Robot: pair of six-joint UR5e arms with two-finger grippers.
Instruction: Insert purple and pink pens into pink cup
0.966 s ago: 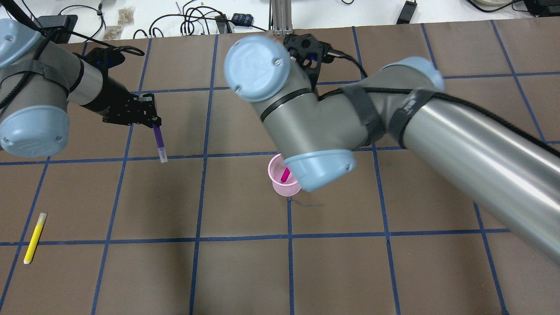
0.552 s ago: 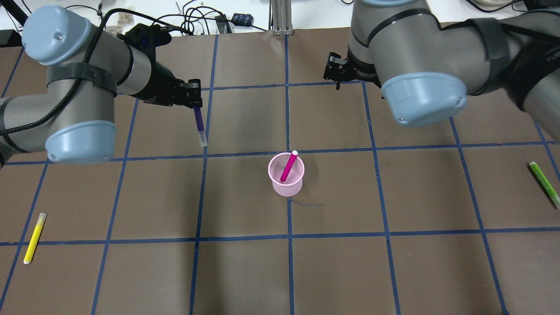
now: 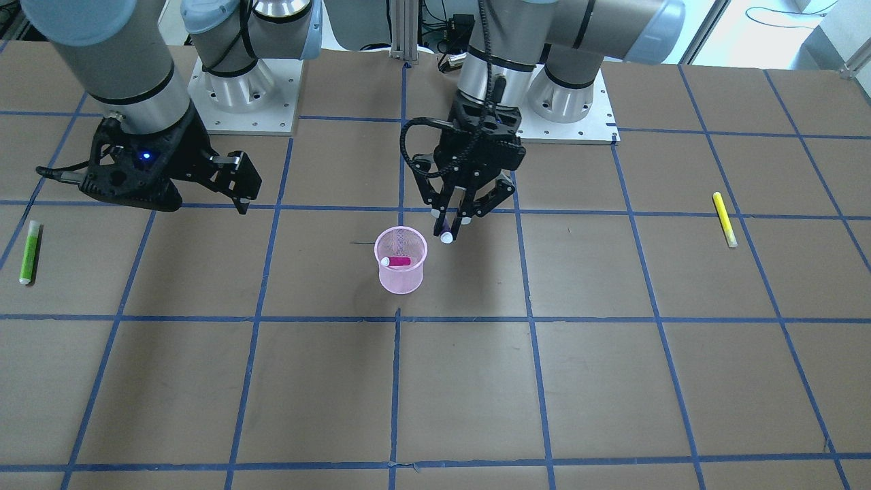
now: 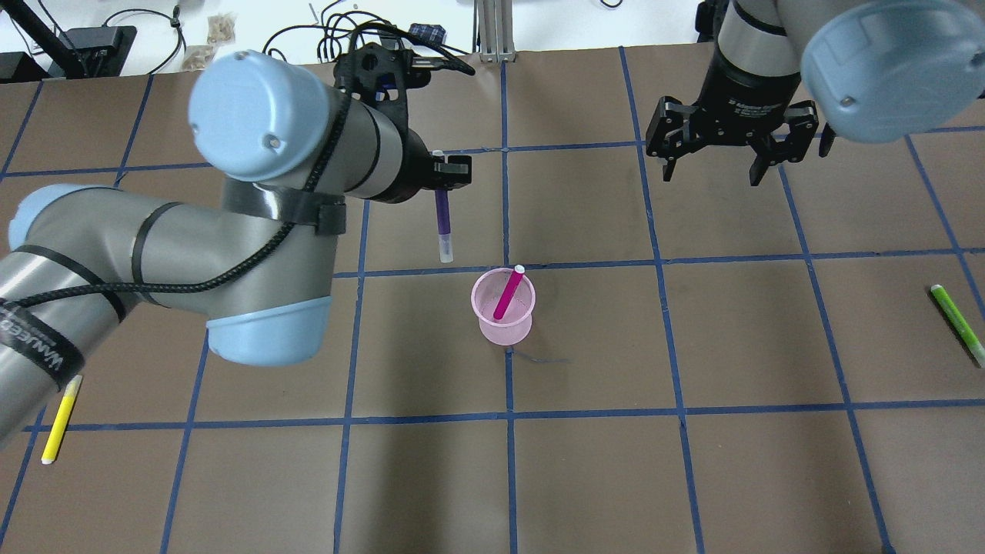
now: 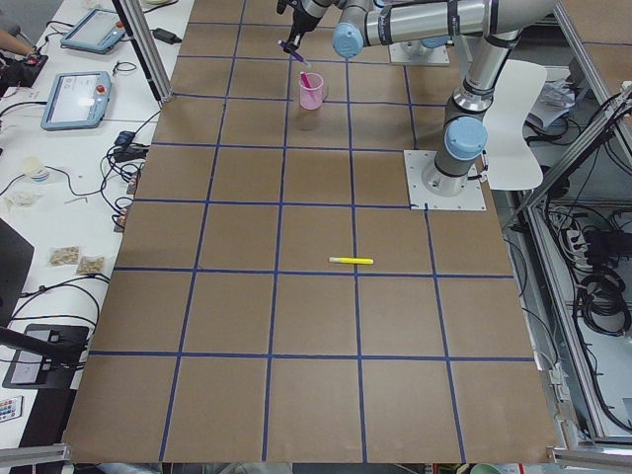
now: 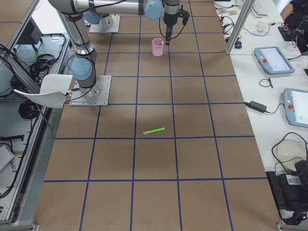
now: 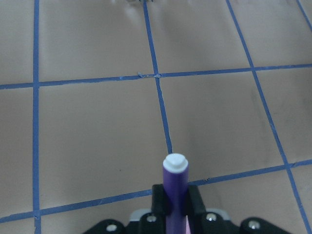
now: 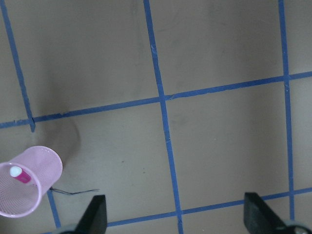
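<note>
The pink mesh cup (image 4: 504, 332) stands near the table's middle with the pink pen (image 4: 506, 296) leaning inside it. Both also show in the front view, the cup (image 3: 401, 280) and the pen (image 3: 399, 261). My left gripper (image 4: 445, 178) is shut on the purple pen (image 4: 443, 223), which slants with its white end up, just back-left of the cup's rim. In the left wrist view the purple pen (image 7: 174, 187) stands between the fingers. My right gripper (image 4: 716, 165) is open and empty, back right of the cup. The right wrist view shows the cup (image 8: 41, 187) at lower left.
A yellow pen (image 4: 60, 419) lies near the left front edge and a green pen (image 4: 956, 322) near the right edge. They also show in the front view, the yellow pen (image 3: 724, 219) and the green pen (image 3: 28, 252). Blue tape lines grid the brown table.
My left arm has carried the purple pen to the right, up to the cup. My right arm has drawn back from over the cup to the back right, gripper open.
</note>
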